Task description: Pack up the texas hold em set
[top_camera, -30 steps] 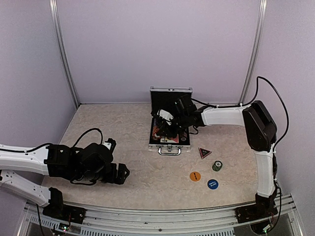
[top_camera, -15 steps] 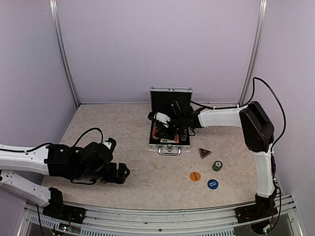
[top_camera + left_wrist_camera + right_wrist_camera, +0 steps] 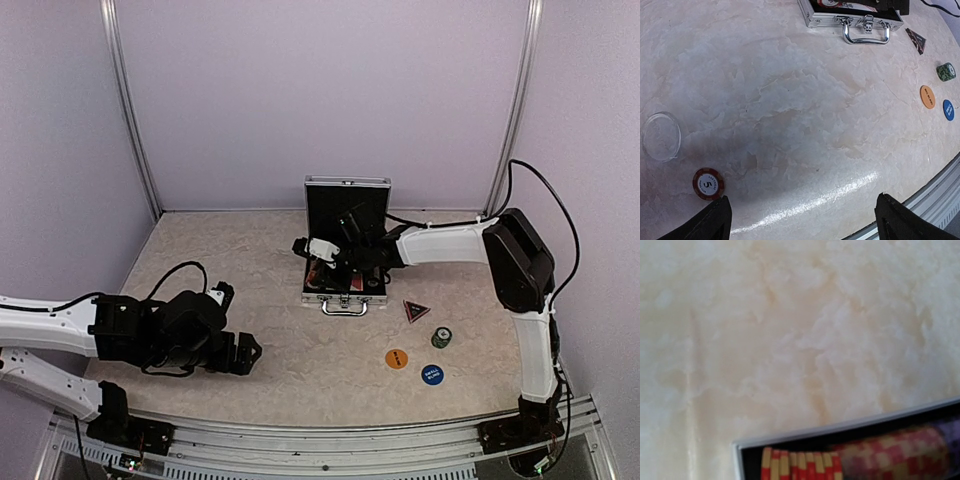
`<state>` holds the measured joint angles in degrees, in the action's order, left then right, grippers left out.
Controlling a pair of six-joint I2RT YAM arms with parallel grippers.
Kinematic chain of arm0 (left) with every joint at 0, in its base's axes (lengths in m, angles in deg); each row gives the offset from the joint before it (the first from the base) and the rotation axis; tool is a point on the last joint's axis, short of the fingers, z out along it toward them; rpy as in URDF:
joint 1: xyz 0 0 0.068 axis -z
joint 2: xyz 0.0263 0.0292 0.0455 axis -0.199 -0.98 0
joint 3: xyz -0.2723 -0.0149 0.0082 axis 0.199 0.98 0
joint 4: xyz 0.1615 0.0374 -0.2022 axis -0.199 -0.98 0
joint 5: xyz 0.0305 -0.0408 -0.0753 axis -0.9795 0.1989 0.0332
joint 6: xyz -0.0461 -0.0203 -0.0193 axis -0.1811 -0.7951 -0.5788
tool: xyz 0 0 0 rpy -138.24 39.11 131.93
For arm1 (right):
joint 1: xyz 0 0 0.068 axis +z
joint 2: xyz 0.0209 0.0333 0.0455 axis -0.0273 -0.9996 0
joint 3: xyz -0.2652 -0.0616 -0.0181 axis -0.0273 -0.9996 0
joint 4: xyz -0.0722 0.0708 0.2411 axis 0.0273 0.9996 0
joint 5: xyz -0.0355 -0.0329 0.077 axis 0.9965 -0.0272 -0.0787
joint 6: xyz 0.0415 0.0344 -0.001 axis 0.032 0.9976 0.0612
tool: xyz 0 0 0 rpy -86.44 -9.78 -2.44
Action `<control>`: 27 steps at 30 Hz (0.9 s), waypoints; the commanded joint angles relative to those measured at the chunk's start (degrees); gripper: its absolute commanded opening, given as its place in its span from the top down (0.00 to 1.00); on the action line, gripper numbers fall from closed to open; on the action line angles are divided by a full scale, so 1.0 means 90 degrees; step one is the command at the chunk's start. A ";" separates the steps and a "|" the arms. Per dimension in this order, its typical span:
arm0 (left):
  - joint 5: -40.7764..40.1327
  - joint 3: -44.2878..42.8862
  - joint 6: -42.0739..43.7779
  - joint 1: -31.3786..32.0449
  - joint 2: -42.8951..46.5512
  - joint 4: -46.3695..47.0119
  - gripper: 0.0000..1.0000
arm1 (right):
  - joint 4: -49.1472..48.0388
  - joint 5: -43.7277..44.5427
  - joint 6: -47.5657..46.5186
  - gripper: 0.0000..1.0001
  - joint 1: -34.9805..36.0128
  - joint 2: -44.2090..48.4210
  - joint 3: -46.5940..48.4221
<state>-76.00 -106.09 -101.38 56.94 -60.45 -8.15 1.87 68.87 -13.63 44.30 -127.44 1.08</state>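
Standing open toward the far edge of the table (image 3: 250, 250), about its middle, the silver briefcase (image 3: 362, 297) keeps its lid (image 3: 347, 200) upright and turns its handle (image 3: 344, 308) to the near edge. The right gripper (image 3: 322, 250) hangs over the left side of the case; I cannot tell if its jaws are wide or narrow. Its wrist view shows a corner of the case with a row of red chips (image 3: 800, 465) inside and bare table outside.

Between the case and the near right corner lie the dark triangular marker (image 3: 416, 310), a stack of green chips (image 3: 441, 337), an orange disc (image 3: 397, 358) and a blue disc (image 3: 432, 375), all apart from each other.

The left gripper (image 3: 247, 352) is low by the near left corner, jaws spread wide, holding nothing. A red chip marked 5 (image 3: 708, 183) and a clear round disc (image 3: 661, 136) lie close to one of its fingers (image 3: 715, 222). A broad stretch of bare table separates it from the case.
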 commanded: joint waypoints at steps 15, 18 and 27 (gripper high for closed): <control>0.0003 0.0031 0.0064 -0.0054 0.0095 0.0043 0.01 | 0.0127 0.0218 -0.0313 0.85 0.0098 -0.0291 0.0173; 0.0022 0.0027 0.0077 -0.0075 0.0072 0.0064 0.01 | 0.0149 0.0237 -0.0316 0.84 0.0127 -0.0384 0.0274; 0.0062 -0.0012 0.0136 -0.0129 -0.0002 0.0113 0.01 | 0.0117 0.0544 -0.0362 0.71 0.0140 -0.0421 0.0289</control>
<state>-75.78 -105.98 -101.12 56.44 -60.21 -8.11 3.14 71.76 -16.29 44.91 -130.26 2.66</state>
